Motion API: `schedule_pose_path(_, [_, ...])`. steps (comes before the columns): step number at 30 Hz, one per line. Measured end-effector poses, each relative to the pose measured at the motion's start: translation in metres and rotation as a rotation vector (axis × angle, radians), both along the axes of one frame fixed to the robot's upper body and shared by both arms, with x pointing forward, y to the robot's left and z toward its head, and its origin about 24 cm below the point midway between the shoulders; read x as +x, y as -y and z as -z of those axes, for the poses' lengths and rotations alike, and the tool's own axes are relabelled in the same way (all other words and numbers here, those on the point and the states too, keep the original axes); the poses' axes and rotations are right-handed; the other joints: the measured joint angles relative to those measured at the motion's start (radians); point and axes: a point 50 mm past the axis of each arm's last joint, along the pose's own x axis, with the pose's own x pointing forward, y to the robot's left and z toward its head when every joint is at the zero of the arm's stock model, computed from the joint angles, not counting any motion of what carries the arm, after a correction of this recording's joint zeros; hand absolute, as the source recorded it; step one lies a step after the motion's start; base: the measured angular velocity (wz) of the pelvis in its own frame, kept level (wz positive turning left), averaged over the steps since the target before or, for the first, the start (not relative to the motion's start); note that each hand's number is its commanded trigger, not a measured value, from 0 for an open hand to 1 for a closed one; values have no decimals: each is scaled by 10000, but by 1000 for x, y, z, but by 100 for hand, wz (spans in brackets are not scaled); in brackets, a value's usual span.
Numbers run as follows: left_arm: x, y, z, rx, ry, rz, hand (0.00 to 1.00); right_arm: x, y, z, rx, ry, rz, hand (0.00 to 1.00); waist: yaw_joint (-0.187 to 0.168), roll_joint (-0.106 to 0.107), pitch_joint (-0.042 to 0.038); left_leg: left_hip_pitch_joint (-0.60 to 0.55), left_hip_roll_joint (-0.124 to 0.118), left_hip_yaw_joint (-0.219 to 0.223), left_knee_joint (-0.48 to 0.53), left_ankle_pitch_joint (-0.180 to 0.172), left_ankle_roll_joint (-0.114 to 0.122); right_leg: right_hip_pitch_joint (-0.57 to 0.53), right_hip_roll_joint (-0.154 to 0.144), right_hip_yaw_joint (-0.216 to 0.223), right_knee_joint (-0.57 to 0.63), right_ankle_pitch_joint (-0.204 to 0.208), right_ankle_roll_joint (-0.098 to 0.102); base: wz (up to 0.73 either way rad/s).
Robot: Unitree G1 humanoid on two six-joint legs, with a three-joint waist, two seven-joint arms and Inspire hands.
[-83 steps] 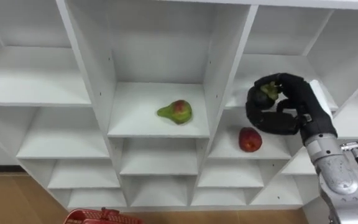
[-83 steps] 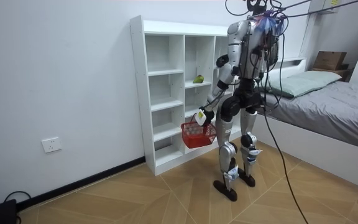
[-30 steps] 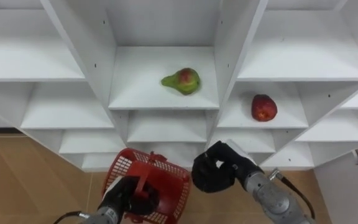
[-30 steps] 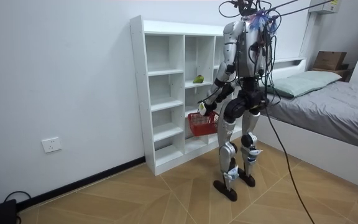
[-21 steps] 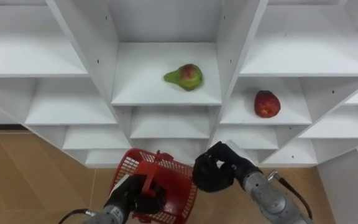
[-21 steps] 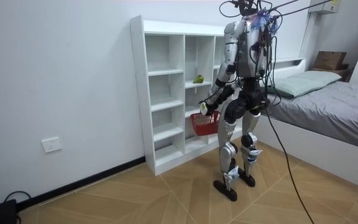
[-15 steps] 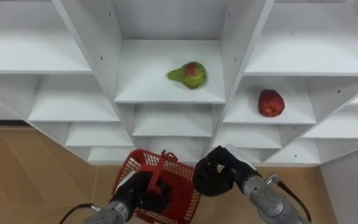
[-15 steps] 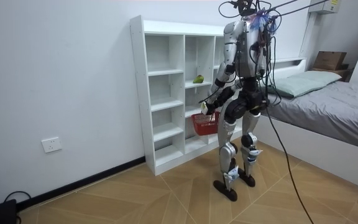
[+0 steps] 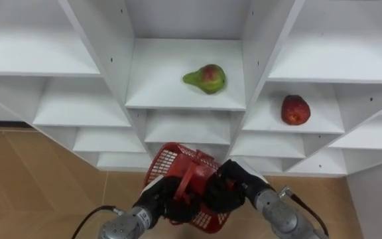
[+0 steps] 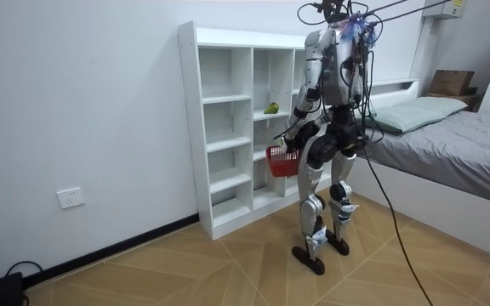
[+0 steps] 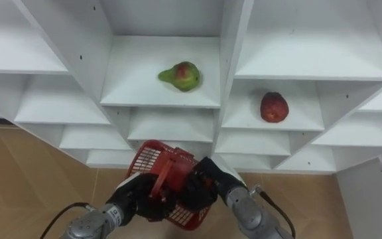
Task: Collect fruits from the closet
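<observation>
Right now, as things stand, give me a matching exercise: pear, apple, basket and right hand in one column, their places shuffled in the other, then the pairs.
1. pear
2. apple
3. basket
4. right hand

A. gripped at its handle by the left hand
B. closet, right column, the lower of the two fruit shelves
C. at the basket's right rim
D. closet, middle column

Pairs: 1-D, 2-B, 3-A, 4-C.
</observation>
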Motion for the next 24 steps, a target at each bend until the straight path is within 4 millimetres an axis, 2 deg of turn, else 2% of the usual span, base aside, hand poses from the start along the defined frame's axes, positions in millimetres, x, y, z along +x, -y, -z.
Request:
schedule_pose_path(9, [-1,0,0,75,-19,174,100,-2,-2,2,-21,-106,-153,100,-9,23,9,-97,0,-23,129,0,0,-12,-9,-22,-2,-4,3,1])
schedule_pose_path(10, [-1,0,1,76,-25,191,100,-2,-2,2,-21,-115,-158,96,-9,23,8,-105,0,-30,131,0,0,-14,-9,-24,-4,-4,3,0])
schedule_pose_path(11, [-1,1,1,81,-27,206,100,-2,-2,2,-20,-124,-168,76,-7,24,8,-111,0,-37,133,0,0,-14,-8,-25,-4,-4,3,0])
schedule_pose_path(12, [-1,1,1,81,-27,210,100,-2,-2,2,-18,-133,-181,63,-9,26,6,-112,-1,-38,137,0,0,-14,-8,-23,-5,-4,3,0])
schedule_pose_path(13, [-1,1,1,83,-29,220,100,-2,-3,2,-18,-142,-196,55,-8,30,4,-112,-1,-38,145,0,0,-14,-8,-19,-4,-4,3,0])
schedule_pose_path(14, [-1,1,1,88,-30,228,100,-2,-3,2,-19,-141,-195,16,-7,35,2,-113,-1,-38,148,0,0,-13,-9,-18,-2,-4,3,0])
schedule_pose_path(15, [-1,1,1,93,-33,242,100,-2,-3,2,-19,-140,-194,0,-6,37,1,-113,-1,-39,148,0,0,-13,-9,-19,-2,-4,3,0])
schedule_pose_path(24, [0,5,-3,-107,106,763,100,-3,-3,6,-172,-327,-250,0,13,57,-11,-95,3,-36,148,0,0,3,-1,-10,8,-1,0,0])
